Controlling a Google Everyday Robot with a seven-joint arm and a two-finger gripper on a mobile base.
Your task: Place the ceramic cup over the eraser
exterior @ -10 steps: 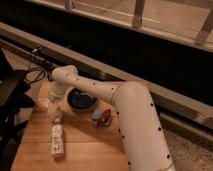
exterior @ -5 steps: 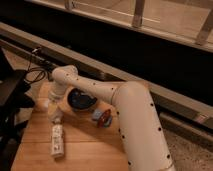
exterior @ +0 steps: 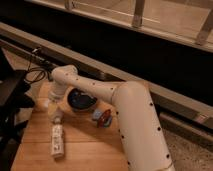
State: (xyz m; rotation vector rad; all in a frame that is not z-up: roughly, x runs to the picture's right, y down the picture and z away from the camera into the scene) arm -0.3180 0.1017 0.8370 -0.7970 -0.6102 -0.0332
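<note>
My gripper [exterior: 54, 111] hangs at the end of the white arm, low over the left part of the wooden table [exterior: 85, 150]. A small pale shape that looks like the ceramic cup [exterior: 43, 104] sits right at the gripper's left side; I cannot tell whether it is held. A small blue piece [exterior: 97, 115] and a red piece [exterior: 106, 119] lie to the right of the gripper, in front of the bowl; one of them may be the eraser.
A dark blue round bowl [exterior: 81, 100] stands just right of the gripper. A white bottle with a label [exterior: 57, 140] lies in front of it. Dark equipment [exterior: 12, 95] and cables [exterior: 35, 75] are at the left. The arm [exterior: 135, 120] crosses the table's right side.
</note>
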